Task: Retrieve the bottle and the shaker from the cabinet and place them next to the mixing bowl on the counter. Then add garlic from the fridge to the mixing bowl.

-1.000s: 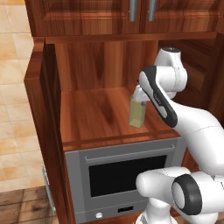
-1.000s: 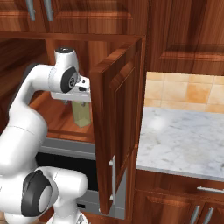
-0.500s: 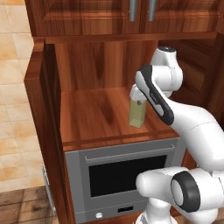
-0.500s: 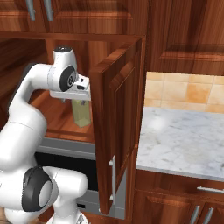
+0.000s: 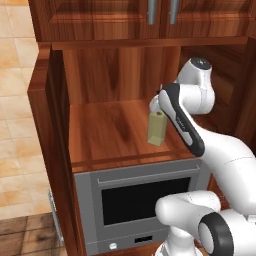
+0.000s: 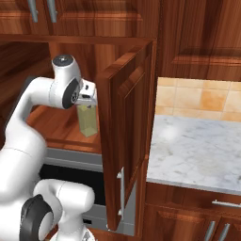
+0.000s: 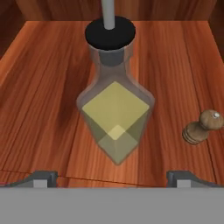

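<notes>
A clear square bottle (image 5: 156, 130) of pale yellow liquid, with a black cap, stands upright on the wooden cabinet shelf (image 5: 107, 132). My gripper (image 5: 156, 104) hangs in front of its neck, open. In the hand view the bottle (image 7: 116, 114) sits centred ahead of my gripper (image 7: 112, 177), whose fingertips (image 7: 43, 176) stand wide apart on either side, not touching it. A small brown wooden shaker (image 7: 202, 127) stands on the shelf to the bottle's right. From the right base view the bottle (image 6: 87, 120) shows just under my gripper (image 6: 87, 100).
The open right cabinet door (image 6: 128, 127) juts out close beside the arm. The left door (image 5: 50, 150) is open too. An oven (image 5: 140, 200) sits under the shelf. A marble counter (image 6: 197, 150) lies to the right.
The hand has turned and tilted in front of the bottle. The bottle and shaker have stayed where they were.
</notes>
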Controlling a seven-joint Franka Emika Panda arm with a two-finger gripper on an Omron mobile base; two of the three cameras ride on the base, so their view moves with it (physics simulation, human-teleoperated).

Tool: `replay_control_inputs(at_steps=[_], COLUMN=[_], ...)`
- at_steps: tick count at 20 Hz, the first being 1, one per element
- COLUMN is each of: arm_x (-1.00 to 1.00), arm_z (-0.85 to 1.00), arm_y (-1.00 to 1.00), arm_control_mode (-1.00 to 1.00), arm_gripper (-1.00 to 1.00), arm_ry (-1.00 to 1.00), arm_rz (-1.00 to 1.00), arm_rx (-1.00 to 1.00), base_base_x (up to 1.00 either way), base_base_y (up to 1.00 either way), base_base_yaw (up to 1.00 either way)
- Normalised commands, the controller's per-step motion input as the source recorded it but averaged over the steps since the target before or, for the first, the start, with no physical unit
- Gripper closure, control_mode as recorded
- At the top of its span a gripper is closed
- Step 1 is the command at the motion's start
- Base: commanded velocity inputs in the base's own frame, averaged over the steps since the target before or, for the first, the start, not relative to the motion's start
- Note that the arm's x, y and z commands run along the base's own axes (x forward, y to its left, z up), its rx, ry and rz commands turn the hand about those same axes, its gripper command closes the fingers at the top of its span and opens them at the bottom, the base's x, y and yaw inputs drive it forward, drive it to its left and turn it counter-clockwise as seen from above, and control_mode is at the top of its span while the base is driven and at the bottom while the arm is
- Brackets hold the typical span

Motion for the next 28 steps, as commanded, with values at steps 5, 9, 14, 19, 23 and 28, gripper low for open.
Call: replay_control_inputs(at_steps=[5, 9, 14, 19, 23, 28], arm_x=[0.0, 0.03, 0.07, 0.01, 0.0, 0.04], arm_z=[0.0, 0.01, 0.19, 0.16, 0.26, 0.29], arm_y=[0.0, 0.0, 0.0, 0.0, 0.0, 0.01], arm_control_mode=[-1.0, -1.0, -1.0, -1.0, -1.0, -1.0], arm_gripper=[-1.0, -1.0, -1.0, -1.0, -1.0, -1.0], arm_ry=[-0.28, -0.13, 0.03, 0.0, 0.0, -0.01], arm_rz=[0.0, 0.0, 0.0, 0.0, 0.0, -0.03], arm_rx=[0.01, 0.0, 0.0, 0.0, 0.0, 0.0], base_base_x=[0.0, 0.0, 0.0, 0.0, 0.0, 0.0], base_base_y=[0.0, 0.0, 0.0, 0.0, 0.0, 0.0], base_base_yaw=[0.0, 0.0, 0.0, 0.0, 0.0, 0.0])
